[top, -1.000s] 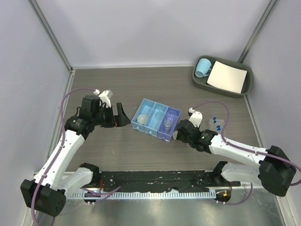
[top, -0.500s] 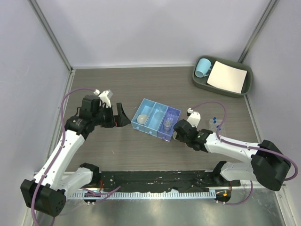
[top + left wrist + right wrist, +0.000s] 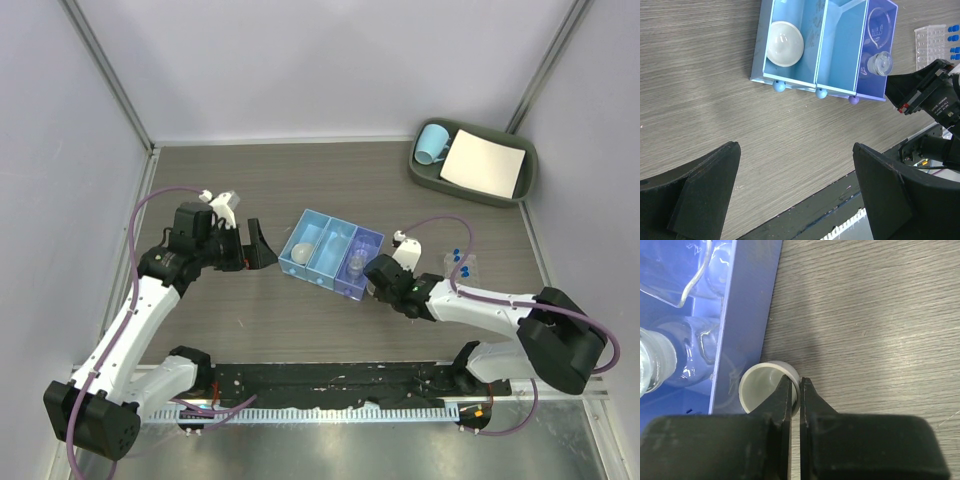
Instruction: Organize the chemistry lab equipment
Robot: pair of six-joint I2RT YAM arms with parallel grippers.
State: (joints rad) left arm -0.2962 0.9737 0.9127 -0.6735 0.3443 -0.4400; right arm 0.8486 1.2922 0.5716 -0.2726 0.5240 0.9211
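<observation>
Presently: tray (image 3: 840, 50), left bin holds white dish (image 3: 784, 43); purple bin, clear glassware (image 3: 879, 62). Right gripper (image 3: 795, 390) pinches second dish (image 3: 757, 387) by its rim, outside tray; left gripper (image 3: 795, 150) spread apart.

Bright, even light, sharp focus, with a soft shadow beside the white dish (image 3: 757, 387).

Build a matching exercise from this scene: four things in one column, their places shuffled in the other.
1. larger white round dish
2. light-blue ceramic mug
3. blue-capped clear tubes
4. smaller white round dish

A. dark green tray
B. pinched by right end effector
C. clear plastic rack
D. blue plastic organizer's end compartment

Pairs: 1-D, 2-A, 3-C, 4-B
</observation>
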